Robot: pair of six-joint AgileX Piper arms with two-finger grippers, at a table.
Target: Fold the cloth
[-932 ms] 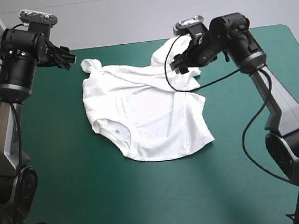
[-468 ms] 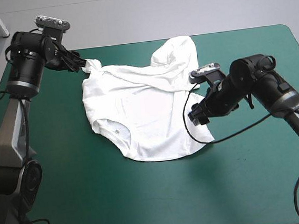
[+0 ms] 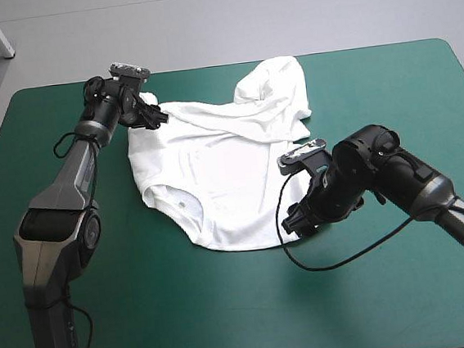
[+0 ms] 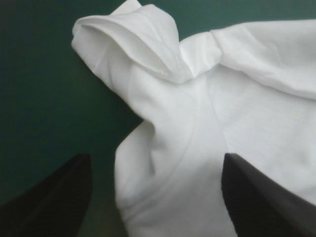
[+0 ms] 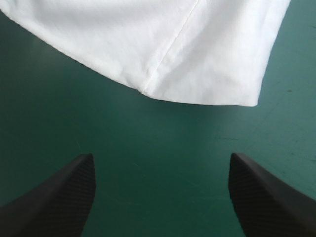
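T-shirt [image 3: 223, 171] lies spread but rumpled on the teal-green cover [image 3: 228, 306], in the table's far half, with one part humped up at the far edge. Left gripper [image 3: 155, 115] is at the far-left sleeve, fingers spread, white fabric between them. Right gripper [image 3: 292, 222] is at the near-right hem, fingers spread over bare cover, the hem just ahead.

The short-sleeved fabric T-shirt [image 3: 223, 167] is plain white all over. The smooth table cover [image 3: 228, 306] is an even teal-green. The right gripper [image 5: 160, 155] has broad curved fingers [image 5: 266, 202], black with a fine dotted grain; the left gripper [image 4: 157, 155] shows plain black.
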